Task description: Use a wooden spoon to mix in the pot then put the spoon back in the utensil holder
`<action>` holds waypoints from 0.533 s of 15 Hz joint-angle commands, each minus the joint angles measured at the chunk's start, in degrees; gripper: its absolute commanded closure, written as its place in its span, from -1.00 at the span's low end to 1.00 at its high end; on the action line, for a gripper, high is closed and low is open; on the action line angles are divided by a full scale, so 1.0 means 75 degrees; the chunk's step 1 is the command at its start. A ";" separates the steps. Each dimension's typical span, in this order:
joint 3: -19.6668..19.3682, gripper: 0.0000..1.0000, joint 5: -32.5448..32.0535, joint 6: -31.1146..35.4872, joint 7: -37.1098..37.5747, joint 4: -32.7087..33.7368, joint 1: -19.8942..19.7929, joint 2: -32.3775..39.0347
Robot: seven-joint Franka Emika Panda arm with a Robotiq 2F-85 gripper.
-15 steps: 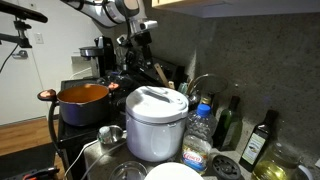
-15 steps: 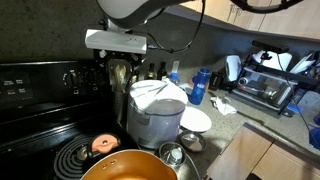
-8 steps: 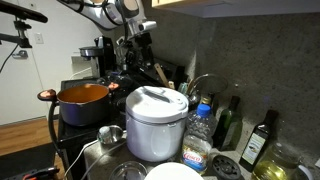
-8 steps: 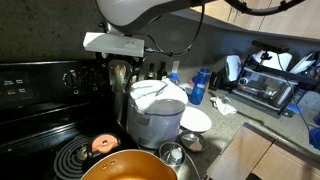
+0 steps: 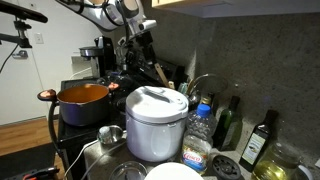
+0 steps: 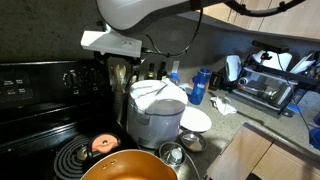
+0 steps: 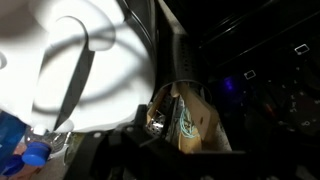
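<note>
The dark blue pot with its copper handle sits on the stove, and its rim shows at the bottom of an exterior view. The utensil holder stands behind the white cooker and holds tan wooden utensils. A tan handle that looks like the wooden spoon leans out of it. My gripper hangs just above the holder, also seen in an exterior view. It is open and holds nothing. In the wrist view the holder lies right below the dark jaws.
A white domed cooker stands close beside the holder. Oil bottles and a water bottle line the counter. A steel pot, a white bowl, a blue water bottle and a toaster oven are nearby.
My wrist has shifted very slightly over the utensil holder. The gripper stays open and nothing else has moved.
</note>
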 commanded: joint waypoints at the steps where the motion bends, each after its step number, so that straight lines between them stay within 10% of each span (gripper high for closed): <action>1: -0.0123 -1.00 -0.0341 0.0404 0.0416 -0.0216 0.0146 -0.0063; 7: -0.0122 -1.00 -0.0688 0.0732 0.0716 -0.0356 0.0208 -0.0056; 8: -0.0120 -0.50 -0.0714 0.0735 0.0775 -0.0373 0.0221 -0.0061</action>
